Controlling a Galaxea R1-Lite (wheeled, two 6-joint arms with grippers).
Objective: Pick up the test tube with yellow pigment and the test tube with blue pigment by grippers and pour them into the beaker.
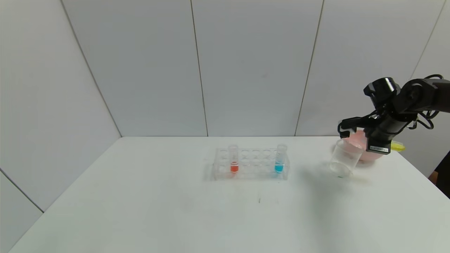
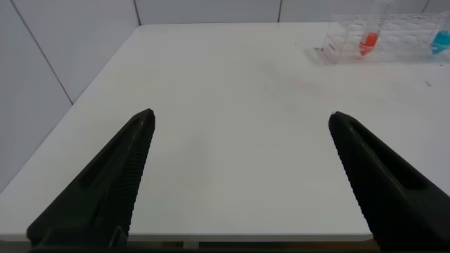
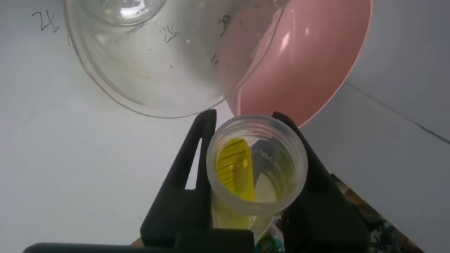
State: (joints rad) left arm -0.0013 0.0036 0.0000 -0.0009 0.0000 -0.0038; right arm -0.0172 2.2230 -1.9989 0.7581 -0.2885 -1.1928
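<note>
My right gripper (image 1: 348,127) (image 3: 245,119) is shut on the test tube with yellow pigment (image 3: 256,169). It holds the tube tipped over just above the clear beaker (image 1: 344,158) (image 3: 151,56) at the table's right. Yellow liquid lies along the tube's wall, and the tube's yellow end (image 1: 398,147) sticks out behind the wrist. The test tube with blue pigment (image 1: 279,162) (image 2: 441,42) stands upright at the right end of the clear rack (image 1: 251,164). My left gripper (image 2: 239,116) is open and empty over the table's left front, out of the head view.
A tube with orange-red liquid (image 1: 234,163) (image 2: 368,43) stands near the rack's left end. A pink bowl (image 1: 367,149) (image 3: 309,56) sits right behind the beaker, close to the table's right edge. Grey wall panels close the back.
</note>
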